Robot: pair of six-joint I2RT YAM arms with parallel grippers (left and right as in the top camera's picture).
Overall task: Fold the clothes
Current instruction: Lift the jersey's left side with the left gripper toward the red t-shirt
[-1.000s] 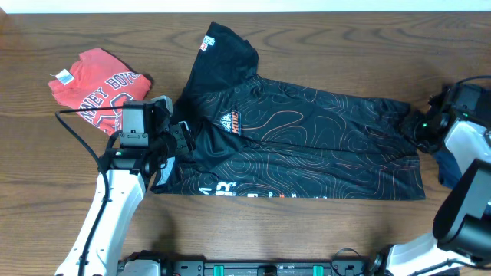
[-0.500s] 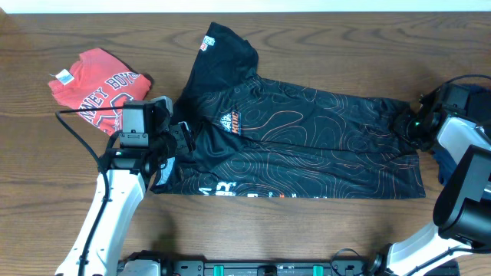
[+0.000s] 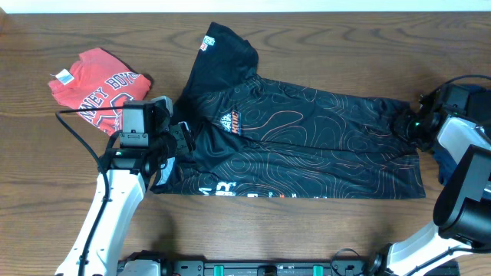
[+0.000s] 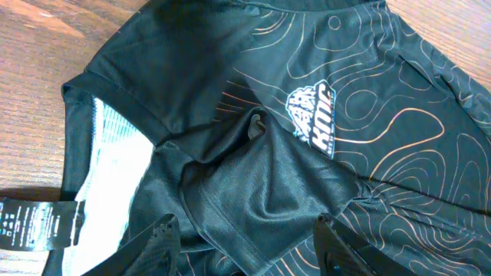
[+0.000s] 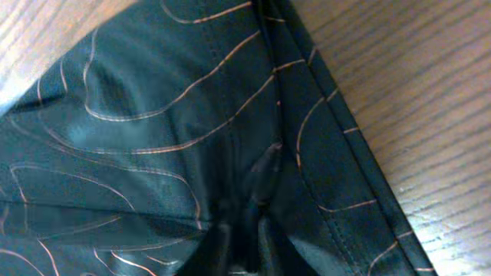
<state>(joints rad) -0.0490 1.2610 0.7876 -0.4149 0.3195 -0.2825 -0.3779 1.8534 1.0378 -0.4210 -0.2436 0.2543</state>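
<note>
A black T-shirt [image 3: 307, 138] with thin orange contour lines lies spread across the table, one sleeve pointing to the back. My left gripper [image 3: 178, 139] hovers over its collar end. In the left wrist view the left gripper [image 4: 245, 230] is open, its fingers either side of a rumpled fold below the chest logo [image 4: 314, 115]. At the shirt's right hem sits my right gripper [image 3: 406, 124]. In the right wrist view the right gripper [image 5: 245, 230] is shut on a pinched ridge of the black fabric [image 5: 153, 115]. A folded red T-shirt [image 3: 96, 86] with white lettering lies at the back left.
Dark navy cloth [image 3: 445, 165] shows at the right edge, partly behind the right arm. A black label [image 4: 31, 226] and the shirt's pale inner lining [image 4: 115, 153] show by the collar. Bare wooden table [image 5: 399, 77] lies beyond the hem.
The right gripper has moved slightly left onto the hem and closed on the black fabric. The left arm and the shirts have not moved.
</note>
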